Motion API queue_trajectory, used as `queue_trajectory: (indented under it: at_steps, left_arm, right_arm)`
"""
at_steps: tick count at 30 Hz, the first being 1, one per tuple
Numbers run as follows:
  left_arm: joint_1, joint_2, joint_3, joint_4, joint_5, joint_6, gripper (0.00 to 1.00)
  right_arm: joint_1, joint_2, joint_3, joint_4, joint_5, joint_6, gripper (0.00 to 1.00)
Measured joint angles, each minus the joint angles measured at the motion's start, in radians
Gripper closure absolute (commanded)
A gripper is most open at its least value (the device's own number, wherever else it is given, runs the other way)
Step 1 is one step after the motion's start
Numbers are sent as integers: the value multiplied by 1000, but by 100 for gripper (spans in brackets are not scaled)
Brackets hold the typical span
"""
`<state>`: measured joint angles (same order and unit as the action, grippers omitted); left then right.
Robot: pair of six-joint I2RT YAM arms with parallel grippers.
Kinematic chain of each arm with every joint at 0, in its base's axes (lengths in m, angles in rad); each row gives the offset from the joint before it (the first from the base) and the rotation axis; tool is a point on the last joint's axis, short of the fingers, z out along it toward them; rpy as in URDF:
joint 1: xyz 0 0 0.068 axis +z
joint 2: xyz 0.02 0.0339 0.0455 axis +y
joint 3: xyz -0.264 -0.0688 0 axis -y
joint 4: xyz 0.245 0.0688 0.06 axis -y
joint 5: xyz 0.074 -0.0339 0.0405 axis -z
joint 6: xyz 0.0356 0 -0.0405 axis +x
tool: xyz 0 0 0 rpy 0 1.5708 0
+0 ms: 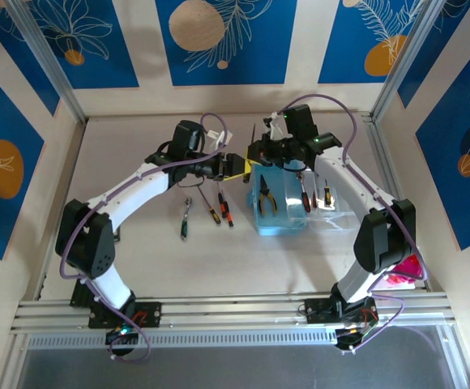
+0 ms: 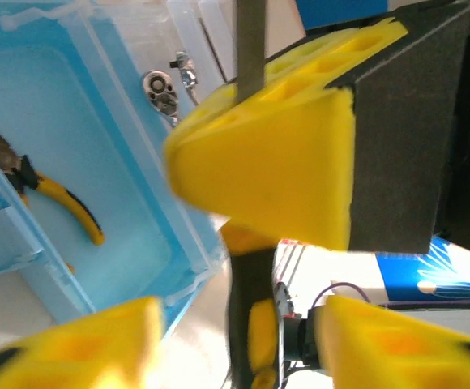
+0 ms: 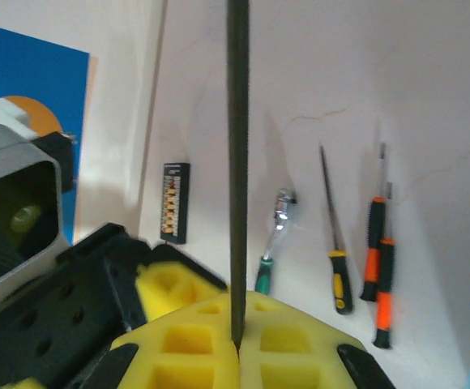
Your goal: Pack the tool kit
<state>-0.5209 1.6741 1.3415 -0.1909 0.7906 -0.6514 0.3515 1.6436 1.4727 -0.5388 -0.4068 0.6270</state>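
Note:
The light-blue case (image 1: 279, 217) lies open at centre right, with its clear lid (image 1: 336, 217) folded out to the right. Yellow-handled pliers (image 1: 267, 201) lie inside the case (image 2: 97, 162). My right gripper (image 3: 237, 344) is shut on the dark flat shaft (image 3: 237, 162) of a yellow-black-handled tool, held above the case's left edge. Its handle (image 2: 251, 316) hangs between the fingers (image 2: 81, 344) of my left gripper (image 1: 231, 166), which stands open with a gap on both sides of the handle. The right gripper (image 1: 259, 154) meets the left one tip to tip.
Left of the case lie a green-handled ratchet (image 1: 185, 219), a yellow-black screwdriver (image 3: 336, 267) and two orange-black screwdrivers (image 1: 225, 209). A black bit holder (image 3: 175, 203) lies farther left. Red-handled tools (image 1: 305, 198) rest on the lid. A metal ratchet head (image 2: 160, 91) sits on the lid.

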Motion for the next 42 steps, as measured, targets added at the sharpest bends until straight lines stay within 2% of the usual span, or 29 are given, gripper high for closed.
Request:
queue_trajectory:
  at_steps: [1, 5, 10, 15, 19, 24, 29, 36, 42]
  left_arm:
    - [6, -9, 0, -28, -19, 13, 0]
    - [66, -42, 4, -195, -153, 100, 0]
    - [156, -47, 9, -414, -402, 225, 0]
    - [199, -22, 37, -561, -560, 307, 0]
    - [199, 30, 80, -626, -630, 345, 0]
    - [199, 19, 3, -629, -684, 346, 0]
    - [199, 4, -79, -613, -687, 327, 0]
    - [199, 19, -51, -603, -681, 321, 0]
    - [199, 50, -12, -602, -679, 336, 0]
  right_arm:
    - [-18, -6, 5, -29, 13, -17, 100]
    - [-116, -47, 42, -183, 103, -100, 100]
    - [-233, -117, 90, -360, 242, -183, 100]
    - [-280, -142, 135, -510, 351, -235, 100]
    - [-299, -142, 155, -585, 394, -281, 100]
    - [-301, -143, 113, -608, 453, -311, 100]
    - [-301, -144, 98, -632, 491, -343, 100]
    - [-295, -134, 98, -645, 544, -375, 100]
    - [-275, -56, 98, -636, 578, -397, 100]
